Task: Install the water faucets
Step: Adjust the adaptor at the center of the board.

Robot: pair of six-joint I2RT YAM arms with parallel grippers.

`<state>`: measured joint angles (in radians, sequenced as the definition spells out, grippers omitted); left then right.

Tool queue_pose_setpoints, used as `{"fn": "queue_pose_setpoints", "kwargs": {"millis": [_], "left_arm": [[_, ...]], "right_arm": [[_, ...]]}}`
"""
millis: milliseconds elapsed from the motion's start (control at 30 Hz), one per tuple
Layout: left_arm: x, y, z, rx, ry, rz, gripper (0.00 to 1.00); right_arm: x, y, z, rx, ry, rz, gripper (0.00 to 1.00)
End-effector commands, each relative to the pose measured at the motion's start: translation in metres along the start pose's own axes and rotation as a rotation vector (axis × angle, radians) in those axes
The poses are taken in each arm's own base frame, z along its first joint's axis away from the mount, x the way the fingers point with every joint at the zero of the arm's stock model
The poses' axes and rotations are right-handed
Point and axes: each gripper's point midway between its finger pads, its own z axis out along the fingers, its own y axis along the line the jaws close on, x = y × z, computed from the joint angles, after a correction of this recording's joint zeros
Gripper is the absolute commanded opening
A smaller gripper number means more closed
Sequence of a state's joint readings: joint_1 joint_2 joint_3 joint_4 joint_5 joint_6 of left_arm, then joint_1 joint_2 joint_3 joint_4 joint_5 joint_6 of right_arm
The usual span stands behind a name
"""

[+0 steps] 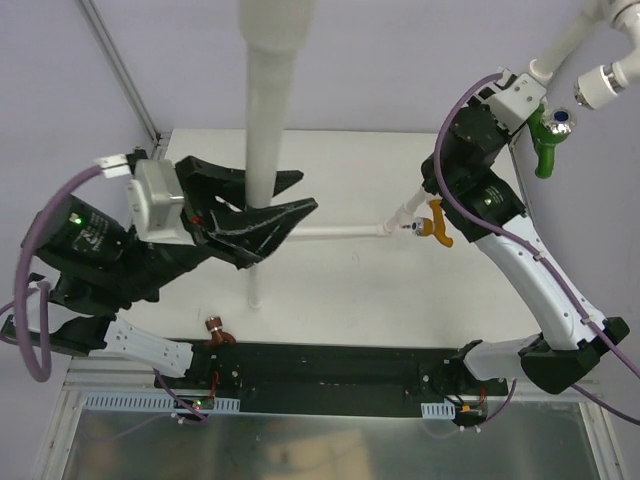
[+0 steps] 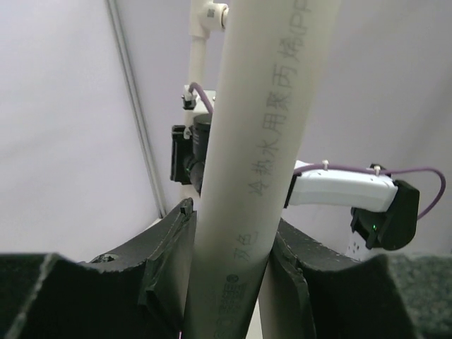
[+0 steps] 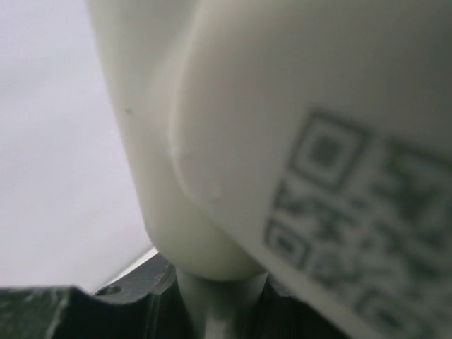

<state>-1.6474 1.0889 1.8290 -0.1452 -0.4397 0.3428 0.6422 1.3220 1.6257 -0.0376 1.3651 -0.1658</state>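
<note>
The left end effector [image 1: 282, 203] is clamped around the tall white PVC pipe [image 1: 266, 130] that rises from the white counter [image 1: 340, 290]. In the left wrist view its black fingers [image 2: 168, 258] press the pipe from both sides (grey printed characters run up the pipe's length). The right end effector [image 3: 219, 314] is up at the far right corner, by the white elbow joints [image 1: 605, 80] of the pipe frame. Its wrist view is filled by a blurred white plastic fitting [image 3: 296, 127] bearing a square printed code. A narrow white stem of this sits between the nearly closed dark jaws, so it seems to grip that fitting, though the blur leaves the contact unsure. The green plastic faucet [image 1: 545, 152] with a curved spout hangs just beside this end effector, under a shiny silver end. The orange plastic faucet [image 1: 437, 224] sits at the end of a thin white horizontal pipe [image 1: 335, 233] near the counter's middle. The small brown faucet [image 1: 215, 330] lies at the near edge, by the black base rail [image 1: 330, 365]
</note>
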Motion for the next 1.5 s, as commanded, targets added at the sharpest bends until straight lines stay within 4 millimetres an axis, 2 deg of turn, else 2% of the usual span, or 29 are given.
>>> {"fn": "queue_pose_setpoints", "kwargs": {"millis": [0, 133, 233, 467, 533, 567, 600, 700, 767, 833, 867, 1000, 1167, 1267, 1333, 1467], "left_arm": [[-0.065, 0.067, -0.047, -0.192, -0.152, -0.136, 0.00], [-0.074, 0.076, -0.054, -0.210, -0.171, -0.125, 0.00], [-0.076, 0.078, -0.057, -0.213, -0.176, -0.121, 0.00], [-0.037, 0.067, -0.054, -0.205, -0.095, -0.110, 0.00], [-0.029, 0.065, -0.054, -0.208, -0.079, -0.110, 0.00], [-0.026, 0.065, -0.056, -0.210, -0.073, -0.110, 0.03], [-0.022, 0.066, -0.057, -0.216, -0.066, -0.111, 0.04], [-0.017, 0.071, -0.062, -0.243, -0.060, -0.104, 0.04], [-0.012, 0.075, -0.063, -0.268, -0.066, -0.084, 0.00], [-0.003, 0.076, -0.064, -0.284, -0.053, -0.058, 0.00], [-0.004, 0.077, -0.064, -0.296, -0.068, -0.067, 0.00], [0.011, 0.076, -0.060, -0.323, -0.041, -0.040, 0.00], [0.030, 0.073, -0.053, -0.348, -0.015, -0.006, 0.00], [0.040, 0.073, -0.052, -0.364, -0.008, -0.009, 0.00], [0.046, 0.072, -0.050, -0.366, -0.002, -0.025, 0.00], [0.058, 0.068, -0.042, -0.359, 0.023, -0.037, 0.00]], "right_arm": [[-0.032, -0.012, -0.016, -0.124, 0.008, -0.387, 0.00], [-0.046, -0.009, -0.019, -0.122, -0.004, -0.435, 0.00], [-0.043, 0.000, -0.021, -0.159, -0.010, -0.463, 0.00], [-0.016, 0.008, -0.021, -0.196, -0.027, -0.489, 0.01], [-0.010, 0.009, -0.022, -0.216, -0.028, -0.469, 0.22], [-0.005, 0.010, -0.023, -0.230, -0.025, -0.464, 0.33], [-0.005, 0.009, -0.024, -0.243, -0.023, -0.445, 0.40], [0.002, 0.008, -0.032, -0.317, 0.015, -0.389, 0.59], [0.005, 0.007, -0.040, -0.387, 0.047, -0.322, 0.72], [0.007, 0.006, -0.052, -0.489, 0.089, -0.236, 0.78], [0.009, 0.007, -0.060, -0.549, 0.113, -0.190, 0.80], [0.015, 0.003, -0.083, -0.679, 0.162, -0.102, 0.86], [0.031, 0.001, -0.110, -0.818, 0.212, -0.119, 0.88], [0.034, 0.005, -0.123, -0.902, 0.183, -0.132, 0.88], [0.022, 0.008, -0.121, -0.882, 0.134, -0.134, 0.88], [-0.001, 0.021, -0.092, -0.648, 0.092, -0.162, 0.89]]}}
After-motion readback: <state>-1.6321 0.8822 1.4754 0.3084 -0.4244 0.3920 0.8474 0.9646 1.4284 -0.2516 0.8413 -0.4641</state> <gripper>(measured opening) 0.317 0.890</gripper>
